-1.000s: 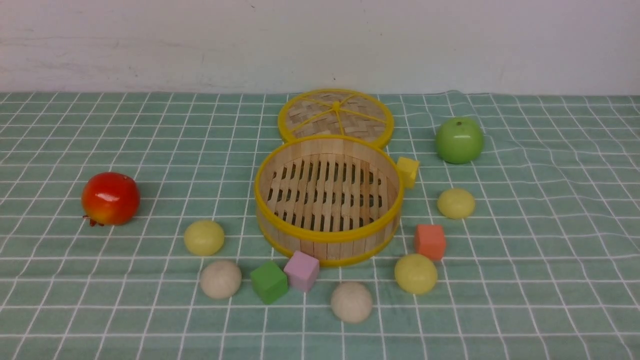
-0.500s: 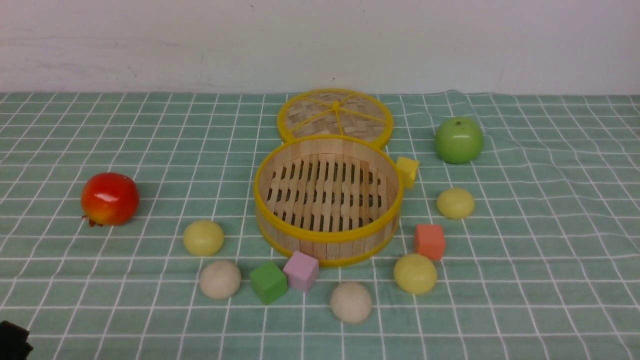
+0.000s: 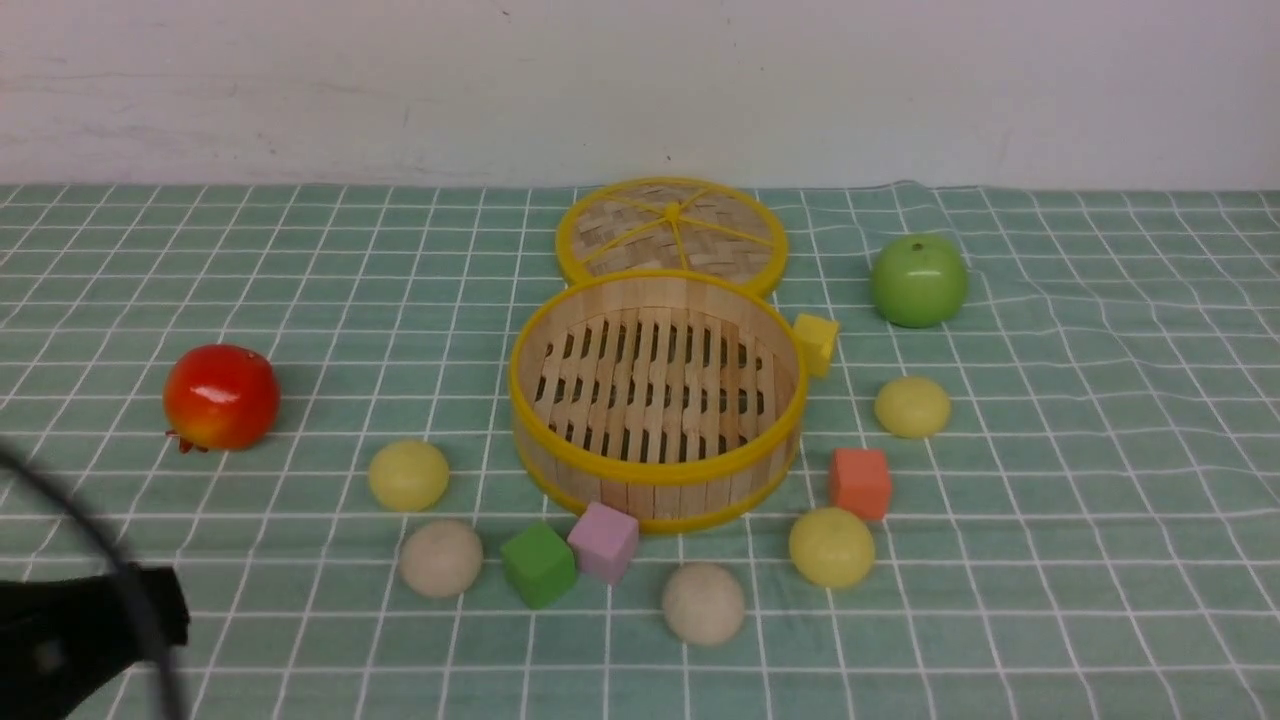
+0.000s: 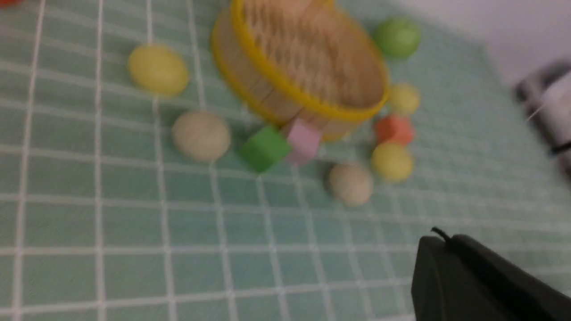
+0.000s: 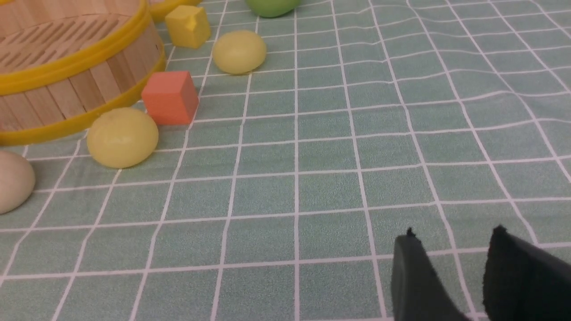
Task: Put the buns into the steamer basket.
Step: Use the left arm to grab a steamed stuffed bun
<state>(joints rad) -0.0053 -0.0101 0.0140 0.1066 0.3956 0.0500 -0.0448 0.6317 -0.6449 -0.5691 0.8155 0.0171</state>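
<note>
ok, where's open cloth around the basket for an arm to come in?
Open: cloth between red fruit and steamer basket; also right of green apple. Crowded: basket's near side, buns and cubes packed close.

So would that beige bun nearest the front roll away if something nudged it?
Probably somewhat: the front beige bun looks round and smooth, so it could roll or slip from the jaws. It is small beside the red fruit, so likely light.

Buns (image 3: 408,475) (image 3: 441,557) (image 3: 703,603) (image 3: 831,546) (image 3: 912,406) x5, cubes (image 3: 538,563) (image 3: 603,541) (image 3: 860,483) (image 3: 816,343) x4, fruit (image 3: 221,396) (image 3: 918,280) x2
</note>
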